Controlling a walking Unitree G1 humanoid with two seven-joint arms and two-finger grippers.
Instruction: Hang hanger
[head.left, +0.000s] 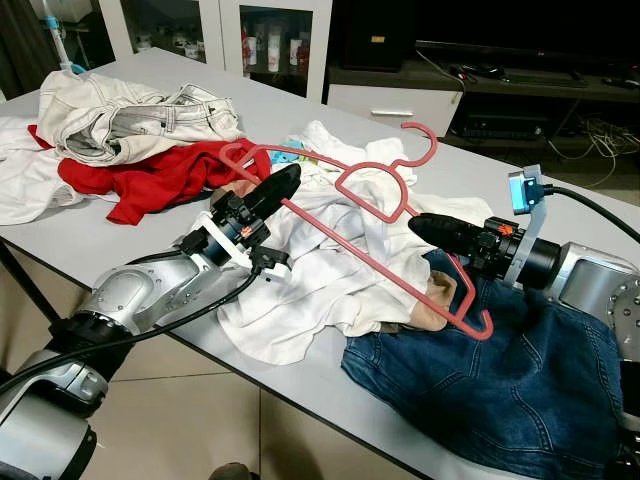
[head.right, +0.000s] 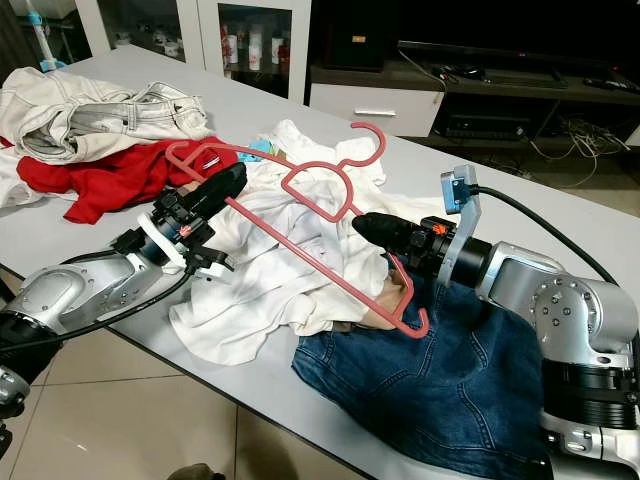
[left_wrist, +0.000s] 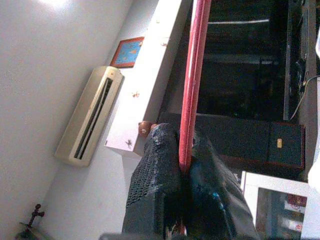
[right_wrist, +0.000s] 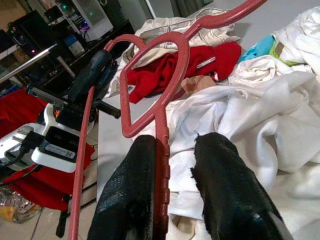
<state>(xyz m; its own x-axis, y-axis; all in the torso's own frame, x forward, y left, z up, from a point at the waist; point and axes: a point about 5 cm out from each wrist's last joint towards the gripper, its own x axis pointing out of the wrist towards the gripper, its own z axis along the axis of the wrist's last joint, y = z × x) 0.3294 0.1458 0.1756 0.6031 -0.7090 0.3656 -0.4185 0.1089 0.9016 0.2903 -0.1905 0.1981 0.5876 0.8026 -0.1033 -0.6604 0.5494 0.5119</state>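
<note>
We've got the red hanger (head.left: 372, 220) up off the table (head.left: 90, 240), held over the pile of white clothes (head.left: 320, 280), hook end pointing away from us toward the far edge

Left gripper (head.left: 268, 195) is clamped tight on the long straight bar near one shoulder end; the left wrist view shows the bar pinched between both fingers (left_wrist: 155, 185), no gap. That's the load-bearing hold, and it looks chosen so the hanger stays roughly level and clear of the cloth

Right gripper (head.left: 432, 229) sits near the middle, just under the neck. In the right wrist view its fingers (right_wrist: 130, 200) are parted: one lies against the inner rod, the other stands off over the white cloth. So it's open and bracing, not gripping yet. We read it as steadying the frame against twisting, or lining up a second hold

Jeans (head.left: 500, 390) lie under the hanger's near shoulder, by the right arm; red shirt (head.left: 150, 180) and a pale garment (head.left: 120, 120) are heaped further along the table beyond the left arm

No rail or hook to hang from in view, so that step isn't done. Risk in our view: one clamp at the far end of a long bar lets the frame swivel
</note>
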